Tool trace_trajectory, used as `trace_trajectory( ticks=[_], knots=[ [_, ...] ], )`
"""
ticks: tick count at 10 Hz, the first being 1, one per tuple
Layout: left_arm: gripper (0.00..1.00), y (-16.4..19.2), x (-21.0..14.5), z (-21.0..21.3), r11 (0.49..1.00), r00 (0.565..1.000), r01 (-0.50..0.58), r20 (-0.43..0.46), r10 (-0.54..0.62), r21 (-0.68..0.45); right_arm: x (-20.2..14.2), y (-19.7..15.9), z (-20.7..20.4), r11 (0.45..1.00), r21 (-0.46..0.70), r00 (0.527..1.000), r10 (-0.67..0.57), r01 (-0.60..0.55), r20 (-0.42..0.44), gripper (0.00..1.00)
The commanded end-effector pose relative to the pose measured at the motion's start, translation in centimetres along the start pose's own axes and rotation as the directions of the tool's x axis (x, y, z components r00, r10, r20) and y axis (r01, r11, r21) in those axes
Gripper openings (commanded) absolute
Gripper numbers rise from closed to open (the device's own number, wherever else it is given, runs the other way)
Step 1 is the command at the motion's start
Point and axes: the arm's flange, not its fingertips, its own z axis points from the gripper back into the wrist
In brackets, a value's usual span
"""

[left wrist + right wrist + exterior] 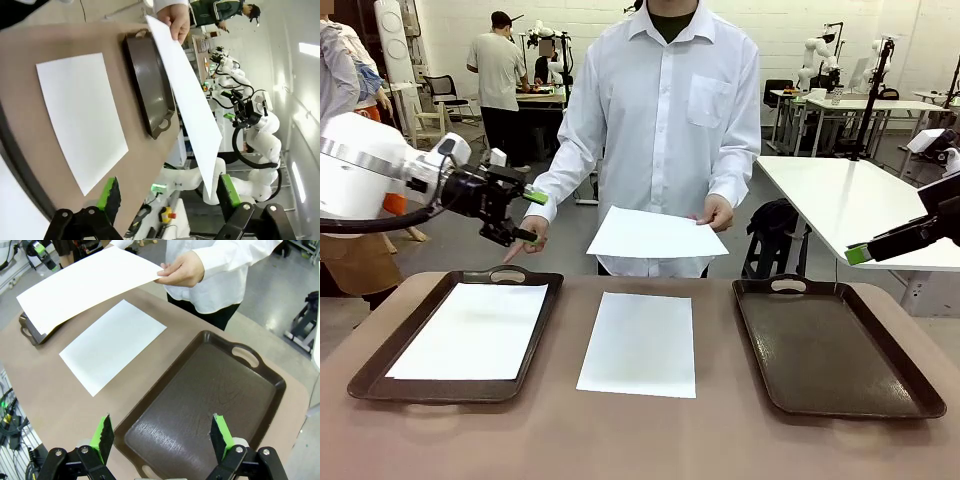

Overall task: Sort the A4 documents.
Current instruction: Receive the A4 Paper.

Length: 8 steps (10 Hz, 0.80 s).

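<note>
I log a brown surface [640, 440] bearing three items in a row. The left tray [402, 335] has the first A4 document [470, 330] lying flat inside it. The second A4 document [640, 343] lies on the bare surface between the trays. The right tray [825, 350] is empty. Above the right tray hangs my right pincer [161, 437], fingers spread, gripping nothing. Over the left tray's far end my left pincer [533, 216] hangs in the air, likewise spread and empty. Farthest off, a person's hand [717, 212] holds the third A4 document [655, 233] by one edge, raised above the surface's far side.
</note>
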Motion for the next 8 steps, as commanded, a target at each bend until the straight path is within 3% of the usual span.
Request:
trace_trajectory(
  ticks=[1,8],
  knots=[
    [1.00,0.3,2.0,-1.7,0.996,0.997,-0.077,-0.004,0.077,-0.036,0.0,0.0,-0.1,1.000,0.003,1.000,-0.001,0.001,-0.001,1.00],
    [1.00,1.3,4.5,-9.3,0.985,0.983,-0.163,-0.096,0.157,-0.059,0.0,0.0,-0.1,1.000,0.003,1.000,-0.001,0.001,-0.001,1.00]
  ],
)
